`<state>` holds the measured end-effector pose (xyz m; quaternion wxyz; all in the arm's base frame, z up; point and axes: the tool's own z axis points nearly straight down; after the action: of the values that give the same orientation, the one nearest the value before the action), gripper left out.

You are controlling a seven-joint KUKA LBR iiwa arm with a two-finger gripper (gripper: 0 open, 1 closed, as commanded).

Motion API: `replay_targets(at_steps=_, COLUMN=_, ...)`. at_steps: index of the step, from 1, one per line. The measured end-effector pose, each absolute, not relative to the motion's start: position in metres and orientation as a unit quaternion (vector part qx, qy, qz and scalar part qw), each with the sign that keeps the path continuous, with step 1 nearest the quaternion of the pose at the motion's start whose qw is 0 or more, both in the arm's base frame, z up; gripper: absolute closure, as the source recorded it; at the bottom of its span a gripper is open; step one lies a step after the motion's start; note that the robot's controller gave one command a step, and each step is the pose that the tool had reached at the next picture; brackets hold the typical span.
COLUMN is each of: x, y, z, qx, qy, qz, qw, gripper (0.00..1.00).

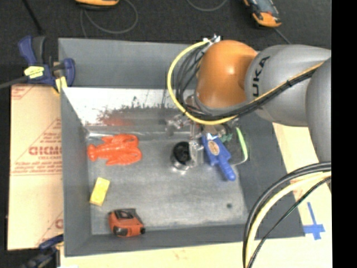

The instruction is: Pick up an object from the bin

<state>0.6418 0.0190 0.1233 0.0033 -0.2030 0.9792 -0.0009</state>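
While the gripper (192, 149) is hanging low at the middle right of the bin (75, 166), whether it is wide or narrow cannot be told.
Camera view: it is sitting between a black round object (180, 152) and a blue handled toy (218, 157), both just beside it and either the likely pick, with the orange wrist cover (220, 74) above its visible fingers. An orange lobster (114, 149), a yellow block (100, 191) and a tape measure (125, 223) are lying well apart leftward, obstructing nothing.
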Motion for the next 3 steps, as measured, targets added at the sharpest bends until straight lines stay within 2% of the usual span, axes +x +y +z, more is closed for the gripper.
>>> replay_targets(at_steps=1, x=0.627, y=-0.001, z=0.116, qx=-0.345, qy=0.939, qz=-0.001, qw=0.002, gripper=0.0)
replay_targets(at_steps=2, x=0.624, y=-0.021, z=0.086, qx=-0.424, qy=0.905, qz=-0.002, qw=0.004, gripper=0.0)
replay_targets(at_steps=3, x=0.645, y=-0.024, z=0.08, qx=-0.494, qy=0.869, qz=-0.003, qw=0.012, gripper=1.0)
